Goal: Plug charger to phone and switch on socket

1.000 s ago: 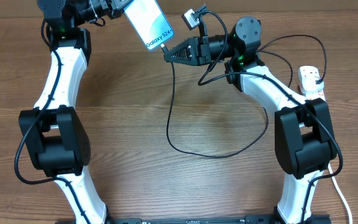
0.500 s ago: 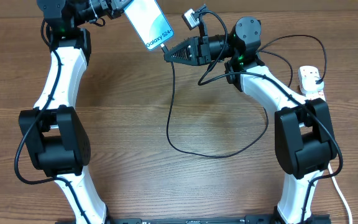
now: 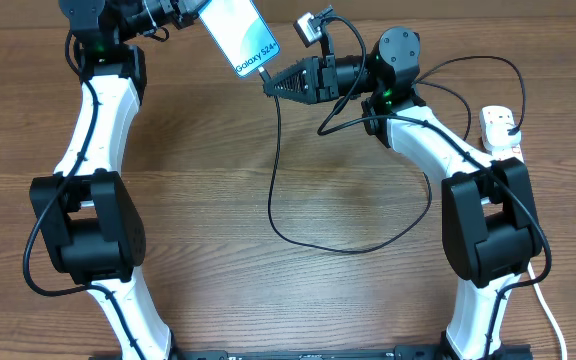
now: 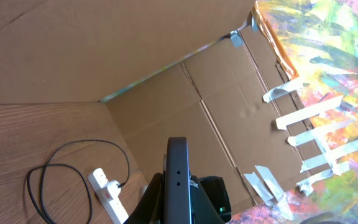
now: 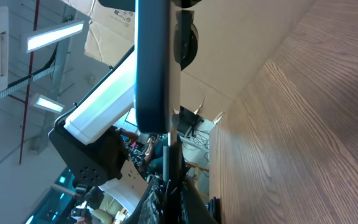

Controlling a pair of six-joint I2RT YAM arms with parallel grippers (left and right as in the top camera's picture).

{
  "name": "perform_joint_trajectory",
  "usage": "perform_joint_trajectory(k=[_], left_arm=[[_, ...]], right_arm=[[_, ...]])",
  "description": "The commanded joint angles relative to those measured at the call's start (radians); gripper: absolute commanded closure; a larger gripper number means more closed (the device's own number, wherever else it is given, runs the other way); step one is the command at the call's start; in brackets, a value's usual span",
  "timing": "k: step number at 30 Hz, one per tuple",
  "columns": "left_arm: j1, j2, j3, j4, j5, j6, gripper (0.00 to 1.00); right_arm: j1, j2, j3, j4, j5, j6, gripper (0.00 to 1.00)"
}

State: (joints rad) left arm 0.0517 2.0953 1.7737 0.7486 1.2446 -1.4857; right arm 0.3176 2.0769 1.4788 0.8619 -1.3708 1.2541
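My left gripper (image 3: 200,12) is shut on the phone (image 3: 241,36), holding it above the table's far edge with its cyan "Galaxy S24" screen facing up. In the left wrist view the phone (image 4: 178,177) shows edge-on between the fingers of that gripper (image 4: 178,208). My right gripper (image 3: 268,86) is shut on the connector end of the charger (image 3: 276,180), right at the phone's lower end. In the right wrist view the connector (image 5: 172,152) meets the phone's bottom edge (image 5: 157,68) above the gripper (image 5: 171,183); I cannot tell whether it is inserted. The black cable loops across the table to the socket (image 3: 500,130).
The socket, a white power strip, lies at the right table edge with a white plug in it, and also shows in the left wrist view (image 4: 107,194). Its white cord (image 3: 550,315) runs down the right side. Cardboard walls (image 4: 166,93) stand behind the table.
My right gripper has stayed almost still at the phone's lower end with the connector. The left gripper and the phone have hardly moved.
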Motion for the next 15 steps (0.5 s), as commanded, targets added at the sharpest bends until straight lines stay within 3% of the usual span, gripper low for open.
perform_joint_trajectory(k=[1, 15], left_arm=[[-0.027, -0.014, 0.013, 0.007, 0.03, 0.016, 0.96], [-0.016, -0.014, 0.013, 0.008, 0.035, 0.004, 0.96]], right_arm=[[-0.001, 0.005, -0.002, 0.025, 0.075, 0.015, 0.96], [-0.012, 0.005, -0.002, 0.049, 0.069, 0.029, 0.96]])
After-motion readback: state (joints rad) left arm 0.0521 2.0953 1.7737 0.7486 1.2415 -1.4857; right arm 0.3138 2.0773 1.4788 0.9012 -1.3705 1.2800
